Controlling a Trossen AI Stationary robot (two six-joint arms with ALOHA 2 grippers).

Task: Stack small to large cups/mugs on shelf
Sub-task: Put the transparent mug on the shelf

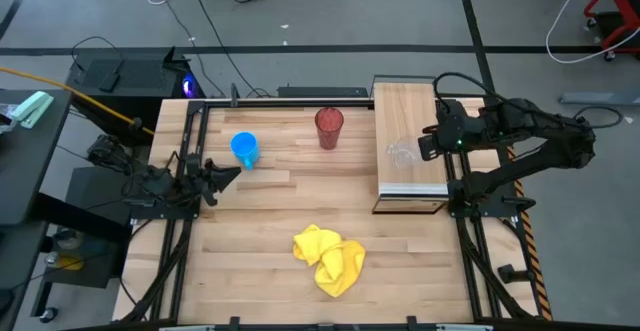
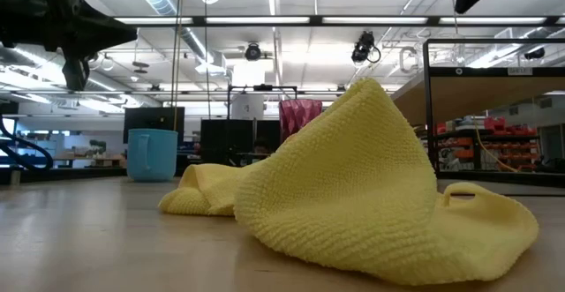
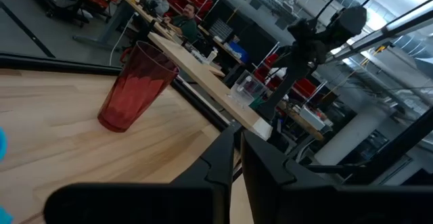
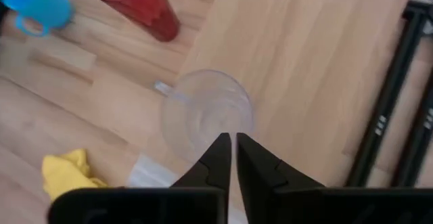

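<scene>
I'm seeing the wide light-wood counter (image 1: 270, 221) carrying a bright blue handled mug (image 1: 245, 149), a dark red translucent tumbler (image 1: 329, 127), a crumpled yellow cloth (image 1: 329, 258) and a raised light-wood shelf (image 1: 408, 121).

3 cups (image 1: 329, 127), 1 shelf (image 1: 410, 186), 1 cloth (image 1: 329, 259)

Four cameras cover one table (image 1: 250, 271). The high view looks straight down on both arms. The low view sits at tabletop level, very near the yellow cloth (image 2: 353, 186), facing the room. The left wrist view looks across the wood towards the red tumbler (image 3: 135, 85) and shelf (image 3: 203, 72). The right wrist view looks down, close over the clear cup (image 4: 206, 112). All four views share the tumbler; the blue mug (image 1: 245, 149) appears in all four.
</scene>
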